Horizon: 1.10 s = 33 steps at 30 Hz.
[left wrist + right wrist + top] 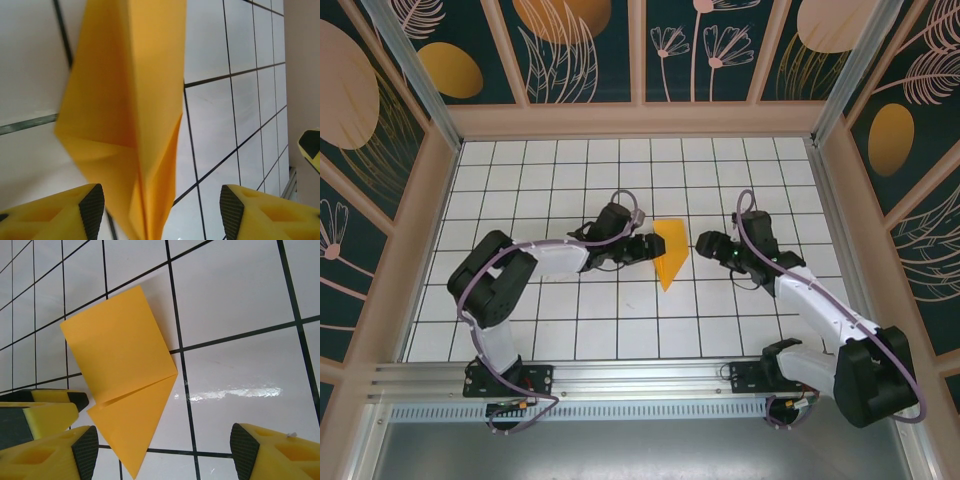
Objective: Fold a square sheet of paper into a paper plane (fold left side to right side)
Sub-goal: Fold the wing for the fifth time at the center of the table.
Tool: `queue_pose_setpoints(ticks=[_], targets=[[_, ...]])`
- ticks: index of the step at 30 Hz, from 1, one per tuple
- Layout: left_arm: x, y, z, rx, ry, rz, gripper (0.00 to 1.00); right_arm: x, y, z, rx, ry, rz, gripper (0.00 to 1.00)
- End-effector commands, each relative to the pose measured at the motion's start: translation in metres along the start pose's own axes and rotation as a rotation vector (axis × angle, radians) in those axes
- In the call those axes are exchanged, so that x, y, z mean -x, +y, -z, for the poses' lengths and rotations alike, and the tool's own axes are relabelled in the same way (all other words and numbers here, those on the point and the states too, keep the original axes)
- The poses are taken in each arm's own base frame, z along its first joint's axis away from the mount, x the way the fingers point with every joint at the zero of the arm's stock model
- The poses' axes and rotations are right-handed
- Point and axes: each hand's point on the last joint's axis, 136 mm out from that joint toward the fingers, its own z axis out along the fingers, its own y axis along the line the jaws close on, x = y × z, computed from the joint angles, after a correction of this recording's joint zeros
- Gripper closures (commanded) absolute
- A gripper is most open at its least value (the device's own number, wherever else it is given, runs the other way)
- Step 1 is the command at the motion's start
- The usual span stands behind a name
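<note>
The paper plane point(125, 385) is matt, creased orange paper. The counter point(240, 305) is glossy white tile. The right claw point(164, 452) has matt yellow plastic fingers point(280, 455) with ribbed black pads point(243, 450).

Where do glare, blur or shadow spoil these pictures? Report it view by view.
Right wrist: a white glare streak lies on the glossy tile beside the folded orange paper, which is sharp. Left wrist: the paper sits close to the lens and looks soft-edged. Top external: evenly lit and sharp.
</note>
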Motion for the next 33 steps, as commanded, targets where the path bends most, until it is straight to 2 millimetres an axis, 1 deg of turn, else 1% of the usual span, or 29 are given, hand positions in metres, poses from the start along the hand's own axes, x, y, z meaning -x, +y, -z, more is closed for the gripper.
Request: queue_pose_setpoints(ticks=[1,4,7,11,15,17,20,21,22,25,29,33], targets=[[0.006,-0.011,-0.011,-0.031,0.008,-0.002,0.36,0.000,0.004,0.003,0.052,-0.007,-0.014,0.27],[0.005,-0.004,-0.020,-0.012,0.022,0.003,0.40,0.000,0.003,0.004,0.058,-0.003,-0.012,0.27],[0.003,0.001,-0.026,-0.001,0.035,0.002,0.47,-0.001,0.006,0.004,0.082,0.005,-0.003,0.27],[-0.001,0.004,-0.030,-0.008,0.051,-0.024,0.60,-0.003,0.012,0.004,0.136,0.018,0.014,0.27],[-0.006,0.003,-0.034,-0.058,0.069,-0.045,0.74,-0.005,0.024,0.005,0.234,0.026,0.037,0.26],[-0.008,0.003,-0.035,-0.076,0.079,-0.056,0.81,-0.004,0.026,0.005,0.270,0.025,0.038,0.26],[-0.011,0.006,-0.031,-0.108,0.085,-0.065,0.87,-0.003,0.030,0.005,0.332,0.027,0.041,0.24],[-0.010,0.006,-0.029,-0.122,0.082,-0.066,0.89,-0.003,0.030,0.004,0.352,0.027,0.042,0.23],[-0.014,0.012,-0.026,-0.122,0.088,-0.058,0.90,-0.003,0.030,0.002,0.365,0.029,0.040,0.23],[-0.016,0.013,-0.018,-0.172,0.088,-0.061,0.92,-0.002,0.030,-0.009,0.403,0.051,0.033,0.22],[-0.020,0.001,-0.006,-0.263,0.089,-0.100,0.94,0.001,0.029,-0.031,0.414,0.110,0.060,0.22],[-0.023,-0.004,0.004,-0.297,0.089,-0.131,0.94,0.005,0.034,-0.049,0.448,0.152,0.093,0.23]])
